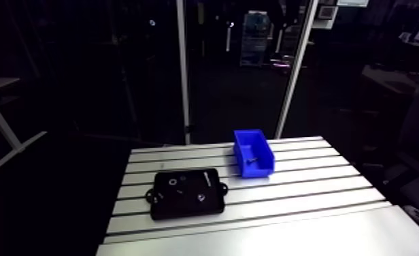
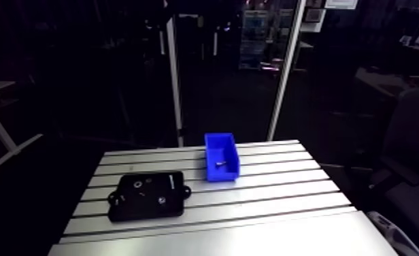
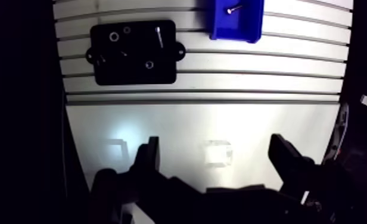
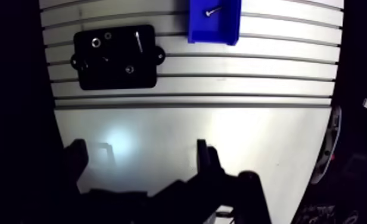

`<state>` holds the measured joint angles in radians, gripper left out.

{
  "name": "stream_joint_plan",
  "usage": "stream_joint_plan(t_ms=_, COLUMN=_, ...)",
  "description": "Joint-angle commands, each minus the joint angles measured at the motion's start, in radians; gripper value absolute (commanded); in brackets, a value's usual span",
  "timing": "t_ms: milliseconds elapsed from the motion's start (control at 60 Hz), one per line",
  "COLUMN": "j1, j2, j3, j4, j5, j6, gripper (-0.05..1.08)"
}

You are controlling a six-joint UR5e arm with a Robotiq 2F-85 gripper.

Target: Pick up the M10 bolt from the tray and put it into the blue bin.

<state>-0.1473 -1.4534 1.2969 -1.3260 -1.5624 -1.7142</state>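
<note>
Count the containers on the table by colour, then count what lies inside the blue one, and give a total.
Black tray: 1
Blue bin: 1
Bolt in the bin: 1
Total: 3

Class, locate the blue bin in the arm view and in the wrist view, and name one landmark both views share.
Arm view: the blue bin stands on the far half of the slotted table, beside the black tray but apart from it, with a bolt inside.
Wrist view: the blue bin lies far ahead of the open gripper, beside the black tray.
Shared landmark: the black tray.
</note>
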Motion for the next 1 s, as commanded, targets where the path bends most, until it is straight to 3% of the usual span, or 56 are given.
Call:
stream_joint_plan(t_ms=17, j1=0.097, j2=0.06, j3=-0.003, j4=-0.06, j5=0.063, j6=0.121, gripper=0.01)
stream_joint_plan(t_ms=817, j1=0.092, j2=0.057, j3=-0.004, j4=-0.061, j5=0.058, j6=0.12, gripper=0.01)
stream_joint_plan(t_ms=1000, j1=0.092, j2=0.055, j3=-0.01, j4=-0.057, j5=0.047, j6=0.111, gripper=0.01)
